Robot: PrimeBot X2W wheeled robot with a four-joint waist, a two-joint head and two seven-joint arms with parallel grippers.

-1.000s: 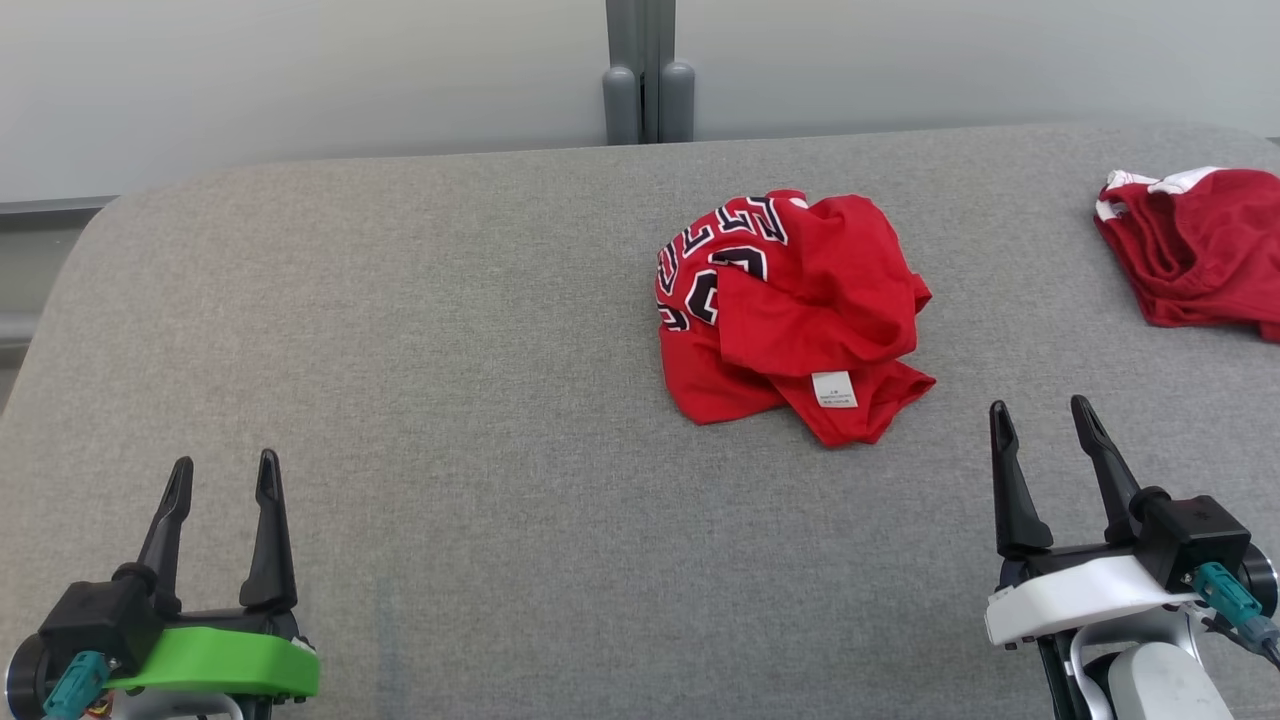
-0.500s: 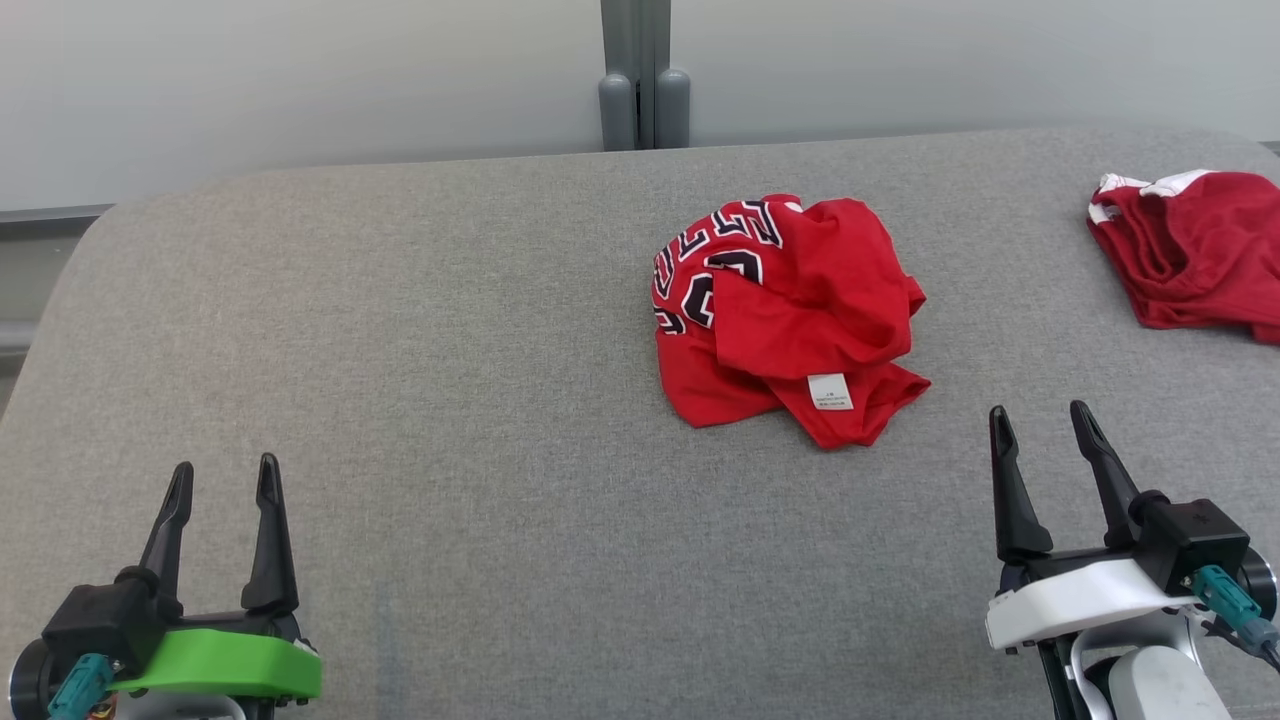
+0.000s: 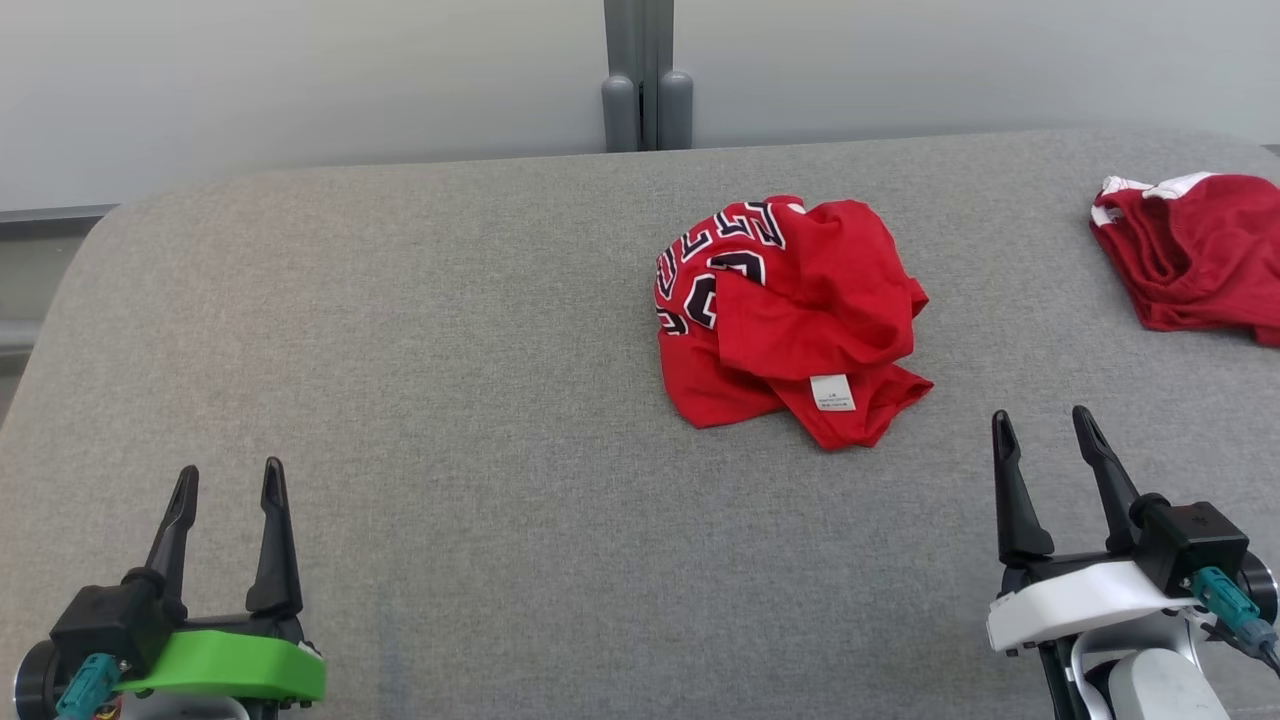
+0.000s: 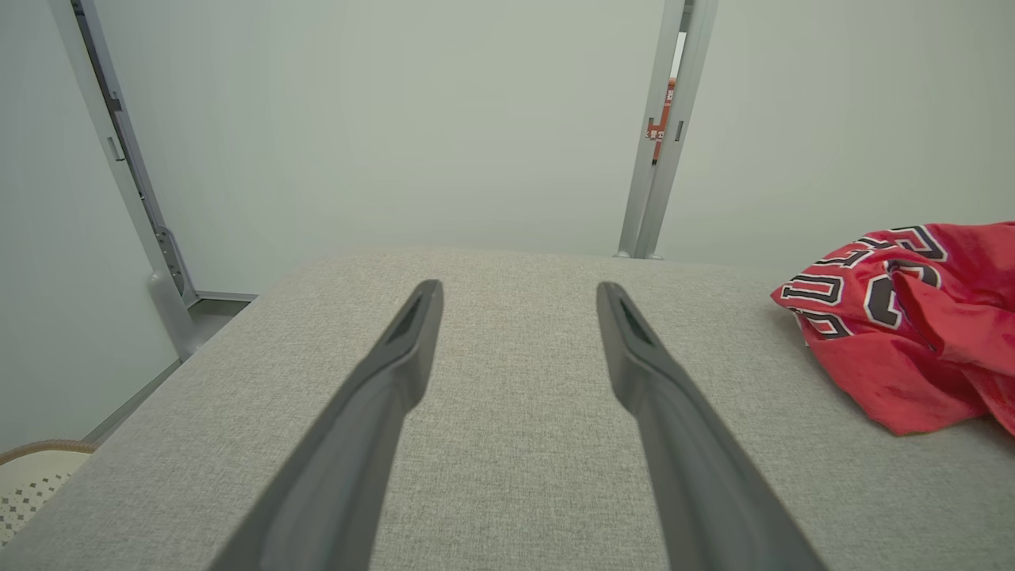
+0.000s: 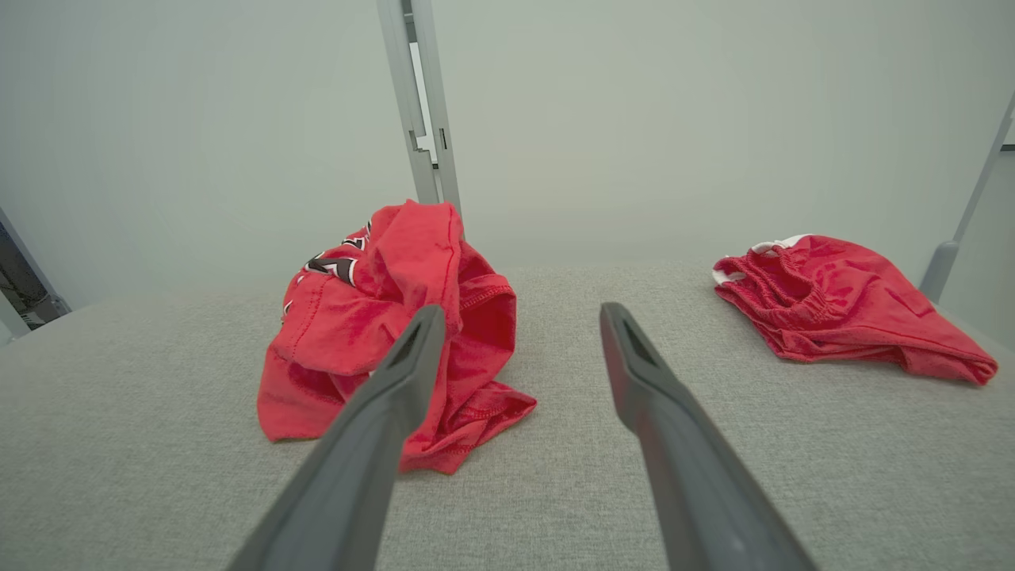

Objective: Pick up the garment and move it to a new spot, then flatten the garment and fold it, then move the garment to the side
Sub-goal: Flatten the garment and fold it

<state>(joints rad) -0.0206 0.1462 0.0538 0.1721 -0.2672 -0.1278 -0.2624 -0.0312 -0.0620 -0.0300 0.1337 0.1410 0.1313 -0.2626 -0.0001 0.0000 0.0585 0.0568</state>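
A crumpled red garment (image 3: 800,310) with black-and-white lettering and a small white label lies bunched on the grey padded table (image 3: 450,400), right of centre. It also appears at the right edge of the left wrist view (image 4: 912,317) and left of centre in the right wrist view (image 5: 388,333). My left gripper (image 3: 230,478) stands open at the lower left, far from the garment, nothing between its fingers (image 4: 396,373). My right gripper (image 3: 1042,425) is open at the lower right, just near and right of the garment, also empty; its left finger (image 5: 396,381) overlaps the cloth in its own view.
A second, darker red garment with white trim (image 3: 1195,250) lies at the table's far right edge (image 5: 840,305). A grey post (image 3: 647,75) stands behind the table against a pale wall. The table's rounded left corner drops off beside a pale basket (image 4: 32,476).
Both grippers have slipped slightly lower in the head view, and the picture has shifted a little. The garments lie as they did.
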